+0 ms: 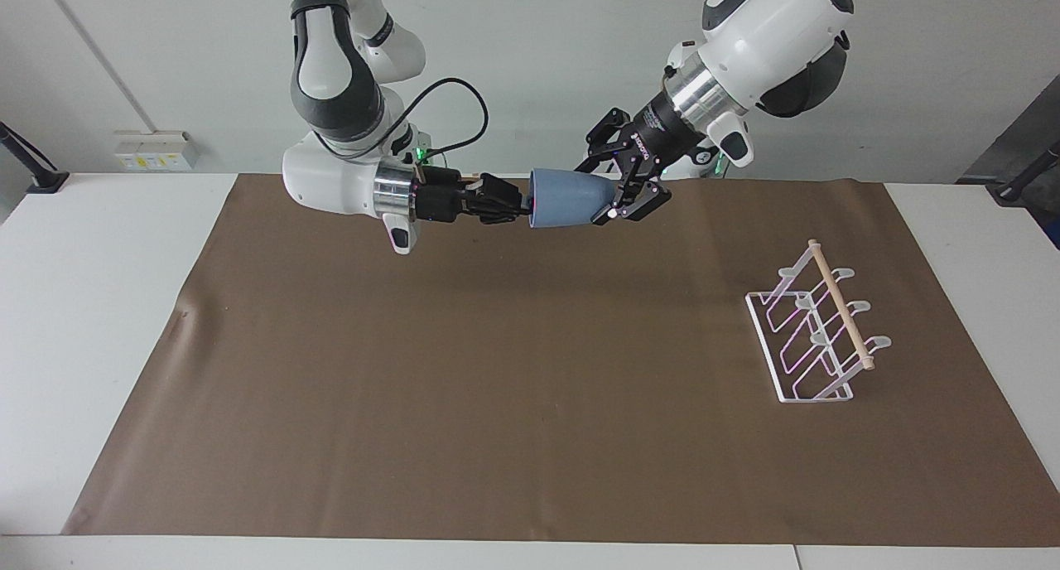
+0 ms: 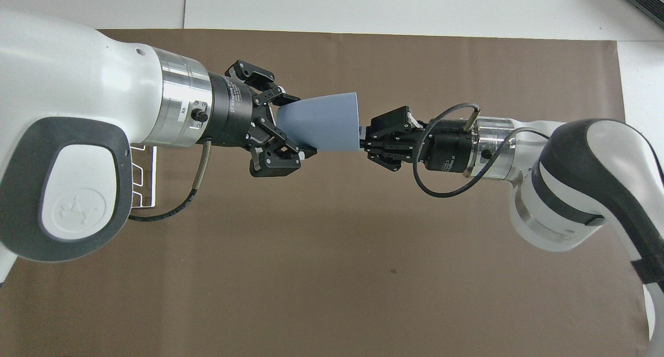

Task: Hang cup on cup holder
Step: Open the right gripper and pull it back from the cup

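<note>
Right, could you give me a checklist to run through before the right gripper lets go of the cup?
1. Right gripper shut on the rim of the cup: ok.
2. Left gripper around the cup's base: ok.
3. Left gripper bearing the cup's weight: cannot tell.
4. Cup in the air above the mat, on its side: ok.
5. Holder upright on the mat toward the left arm's end: ok.
6. Holder's hooks free of cups: ok.
</note>
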Motion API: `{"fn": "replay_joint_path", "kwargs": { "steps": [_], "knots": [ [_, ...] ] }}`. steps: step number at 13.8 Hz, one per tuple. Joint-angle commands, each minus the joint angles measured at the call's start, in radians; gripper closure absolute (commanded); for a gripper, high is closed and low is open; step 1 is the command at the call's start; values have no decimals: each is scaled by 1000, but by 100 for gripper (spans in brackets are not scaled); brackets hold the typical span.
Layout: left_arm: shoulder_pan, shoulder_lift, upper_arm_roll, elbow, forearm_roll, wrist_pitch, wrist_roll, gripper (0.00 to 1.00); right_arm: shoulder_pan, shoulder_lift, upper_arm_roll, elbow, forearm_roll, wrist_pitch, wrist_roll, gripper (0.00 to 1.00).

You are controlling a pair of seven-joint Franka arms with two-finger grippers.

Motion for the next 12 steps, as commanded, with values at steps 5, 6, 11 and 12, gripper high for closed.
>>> {"fn": "replay_joint_path", "kwargs": {
  "steps": [5, 6, 11, 12],
  "knots": [
    [-14, -19, 8, -34, 11, 47, -23, 100, 6, -8, 9, -9, 21, 3, 32, 100],
    [-11, -21, 8, -35, 12, 47, -21, 100, 4, -8, 9, -8, 21, 2, 35, 96],
    [-16, -24, 6, -43, 46, 41, -21, 100, 4, -8, 9, -8, 21, 0, 42, 88],
    [-8, -24, 6, -41, 46, 22, -20, 100, 4, -8, 9, -8, 21, 0, 44, 85]
  ]
}}
